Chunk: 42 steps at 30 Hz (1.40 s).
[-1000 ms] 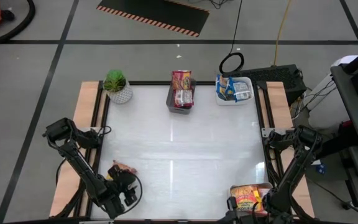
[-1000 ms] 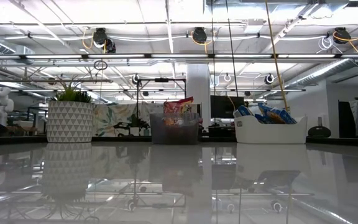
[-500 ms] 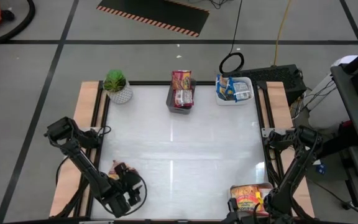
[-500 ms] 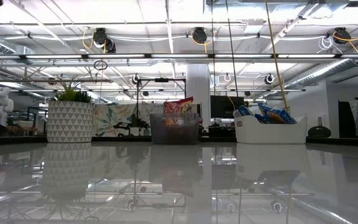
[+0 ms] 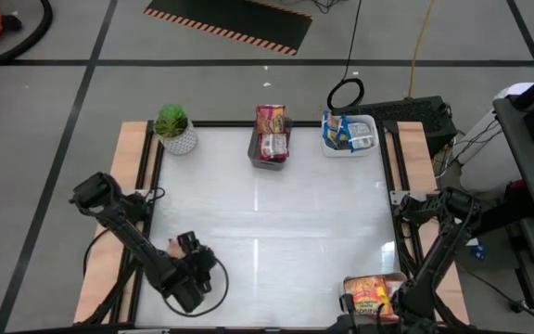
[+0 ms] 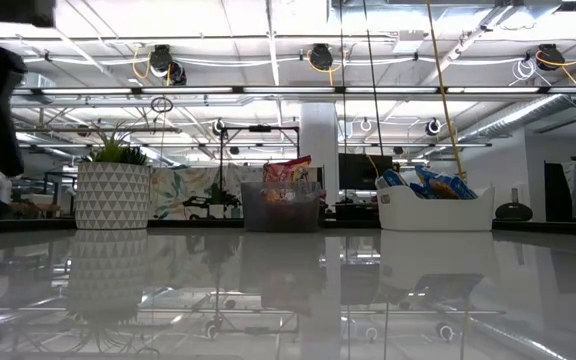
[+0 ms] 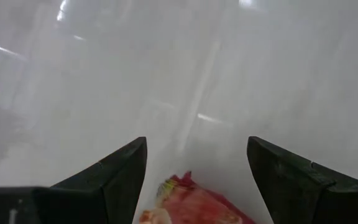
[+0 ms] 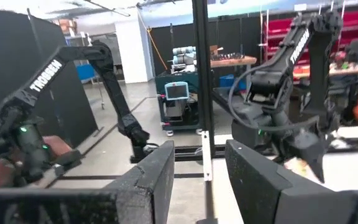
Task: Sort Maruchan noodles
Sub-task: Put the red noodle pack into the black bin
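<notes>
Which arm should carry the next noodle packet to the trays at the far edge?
Probably the left. Its end effector already is open above a red packet on the table. The right end effector waits at the near right corner beside an orange packet.

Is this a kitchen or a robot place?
Probably a robot lab or workshop: two dark arms, left gripper included, work at a white table, with ceiling pipes overhead.
</notes>
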Available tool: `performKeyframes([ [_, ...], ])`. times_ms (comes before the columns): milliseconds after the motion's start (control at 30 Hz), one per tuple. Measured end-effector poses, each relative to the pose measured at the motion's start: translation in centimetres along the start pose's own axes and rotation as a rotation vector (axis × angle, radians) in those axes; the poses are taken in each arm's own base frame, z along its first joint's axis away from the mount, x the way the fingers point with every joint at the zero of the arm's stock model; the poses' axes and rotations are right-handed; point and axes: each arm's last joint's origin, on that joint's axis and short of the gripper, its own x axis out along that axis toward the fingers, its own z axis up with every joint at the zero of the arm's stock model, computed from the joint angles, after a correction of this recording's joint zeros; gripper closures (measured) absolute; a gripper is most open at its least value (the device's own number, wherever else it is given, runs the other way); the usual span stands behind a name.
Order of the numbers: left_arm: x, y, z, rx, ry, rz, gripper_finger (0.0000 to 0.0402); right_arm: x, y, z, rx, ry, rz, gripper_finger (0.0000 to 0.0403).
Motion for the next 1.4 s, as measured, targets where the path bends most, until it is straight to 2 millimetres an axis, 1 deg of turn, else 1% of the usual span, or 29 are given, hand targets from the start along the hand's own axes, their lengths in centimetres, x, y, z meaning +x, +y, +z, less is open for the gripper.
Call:
performKeyframes([
  [200,1.1,0.8,1.5,0.065,0.116,-0.037,0.0119,0.6,-0.5,0.1,-0.147,-0.002,-0.021,0.0264],
  [367,1.8,1.3,2.2,0.048,0.220,-0.082,0.0119,1.6,-1.3,0.1,-0.252,0.003,-0.052,0.0264],
  [600,2.3,2.2,2.8,0.067,0.268,-0.056,0.0119,3.0,-2.7,-0.4,-0.379,0.048,-0.101,0.0264],
  [800,2.6,2.7,3.2,0.126,0.260,-0.038,0.0119,4.4,-4.3,-0.7,-0.432,0.092,-0.148,0.0264],
  [900,2.8,2.8,3.1,0.148,0.260,-0.037,0.0119,5.0,-4.9,-0.8,-0.436,0.103,-0.169,0.0264],
  [1033,3.1,2.9,2.5,0.134,0.285,-0.025,0.0119,5.4,-5.4,-0.8,-0.395,0.101,-0.186,0.0264],
  [1233,3.6,2.7,1.1,0.085,0.330,-0.050,0.0119,5.4,-5.4,-0.8,-0.363,0.099,-0.187,0.0264],
  [1400,3.6,2.3,0.8,0.086,0.318,-0.079,0.0119,5.4,-5.4,-0.8,-0.362,0.099,-0.187,0.0264],
])
